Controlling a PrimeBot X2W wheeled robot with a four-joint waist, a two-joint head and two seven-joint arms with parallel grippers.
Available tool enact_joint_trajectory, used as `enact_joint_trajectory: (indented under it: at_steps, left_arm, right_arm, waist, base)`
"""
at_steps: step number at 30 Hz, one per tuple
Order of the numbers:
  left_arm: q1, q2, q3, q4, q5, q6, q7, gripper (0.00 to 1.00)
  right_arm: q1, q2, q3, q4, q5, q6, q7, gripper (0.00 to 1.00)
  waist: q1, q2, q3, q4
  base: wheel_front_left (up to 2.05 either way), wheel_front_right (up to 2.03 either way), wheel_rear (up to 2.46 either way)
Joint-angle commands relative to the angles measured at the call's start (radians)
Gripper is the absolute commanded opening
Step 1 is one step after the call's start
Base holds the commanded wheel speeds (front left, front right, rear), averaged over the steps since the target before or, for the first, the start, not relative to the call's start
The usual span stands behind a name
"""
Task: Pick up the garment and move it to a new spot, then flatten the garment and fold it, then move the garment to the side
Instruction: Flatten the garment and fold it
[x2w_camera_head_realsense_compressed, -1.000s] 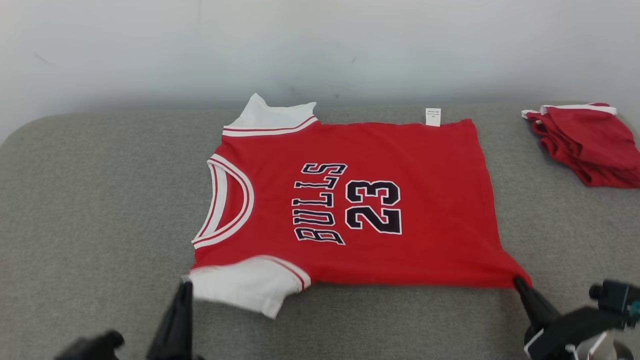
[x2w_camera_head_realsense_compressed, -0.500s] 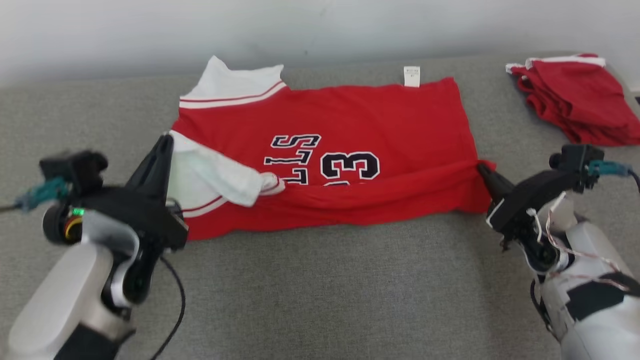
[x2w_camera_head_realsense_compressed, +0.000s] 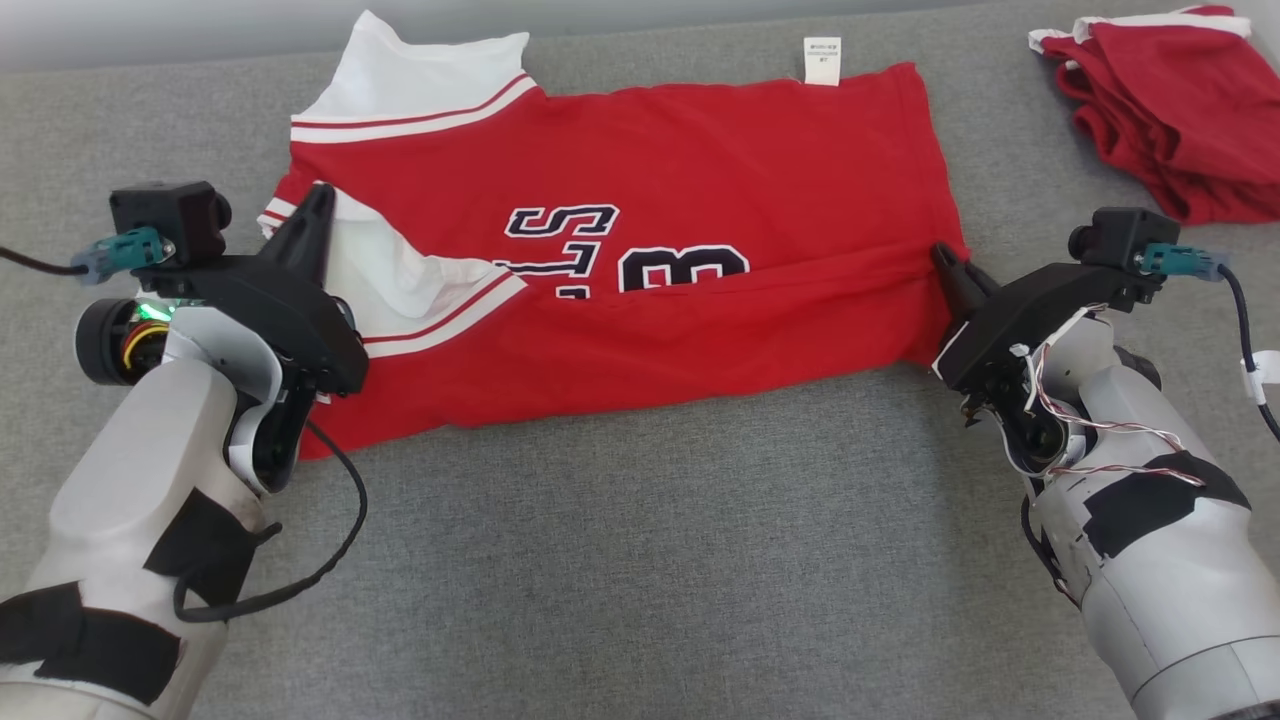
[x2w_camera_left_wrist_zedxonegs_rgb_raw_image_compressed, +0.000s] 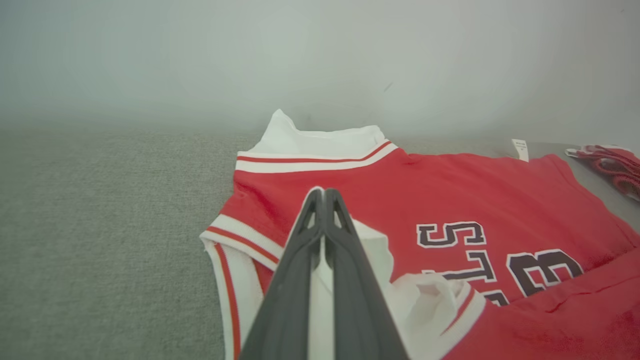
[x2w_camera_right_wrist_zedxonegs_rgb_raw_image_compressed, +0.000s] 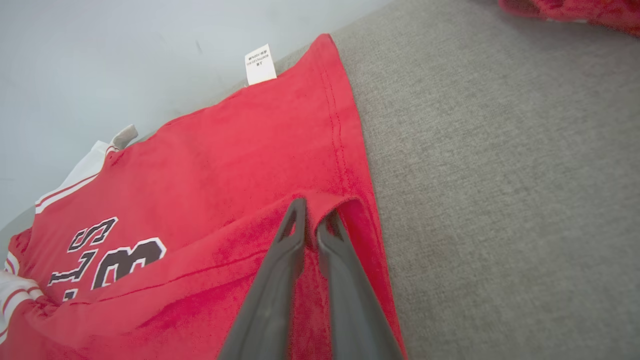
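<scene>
Left end effector (x2w_camera_head_realsense_compressed: 318, 200) pinches the white sleeve of the red garment (x2w_camera_head_realsense_compressed: 700, 170) (black lettering and numerals, white trim with red stripes); right end effector (x2w_camera_head_realsense_compressed: 945, 256) nips its hem corner, fingers barely parted. Near edge folded over the print, the garment lies across the grey worktop (x2w_camera_head_realsense_compressed: 640, 560).

There is one red jersey (x2w_camera_head_realsense_compressed: 700, 170) on one grey padded surface (x2w_camera_head_realsense_compressed: 650, 560). The jersey has two white sleeves, a far sleeve (x2w_camera_head_realsense_compressed: 400, 70) and a near sleeve (x2w_camera_head_realsense_compressed: 400, 270), and one white label (x2w_camera_head_realsense_compressed: 822, 58). Its print carries one word (x2w_camera_head_realsense_compressed: 560, 225) and one number (x2w_camera_head_realsense_compressed: 685, 268), both partly covered. There is one heap of red cloth (x2w_camera_head_realsense_compressed: 1170, 100); how many pieces it holds cannot be told. There are two grippers, the left gripper (x2w_camera_head_realsense_compressed: 318, 200) and the right gripper (x2w_camera_head_realsense_compressed: 942, 255), each with two dark fingers (x2w_camera_left_wrist_zedxonegs_rgb_raw_image_compressed: 295, 280), and two pale arms, the left arm (x2w_camera_head_realsense_compressed: 130, 480) and the right arm (x2w_camera_head_realsense_compressed: 1150, 560).
</scene>
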Motion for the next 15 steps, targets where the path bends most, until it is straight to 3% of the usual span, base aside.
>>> enact_joint_trajectory:
  at_steps: [1, 7, 15]
  left_arm:
    - [-0.015, -0.004, 0.000, 0.018, 0.001, -0.005, -0.019, 1.00]
    - [0.016, -0.005, -0.007, 0.070, 0.007, -0.021, -0.120, 1.00]
    - [0.156, 0.010, 0.002, 0.019, -0.018, -0.010, -0.152, 1.00]
  right_arm:
    - [-0.009, -0.008, 0.009, -0.006, 0.012, -0.002, -0.021, 1.00]
    - [0.053, -0.061, 0.094, -0.060, 0.039, -0.002, -0.131, 1.00]
    - [0.156, -0.143, 0.187, -0.120, 0.044, -0.002, -0.197, 1.00]
  waist:
    - [-0.0003, -0.0003, -0.007, 0.000]
    - [-0.0003, -0.0003, -0.064, 0.008]
    - [-0.0003, -0.0003, -0.106, 0.019]
  base:
    - [0.00, 0.00, 0.00]
    - [0.00, 0.00, 0.00]
    - [0.00, 0.00, 0.00]
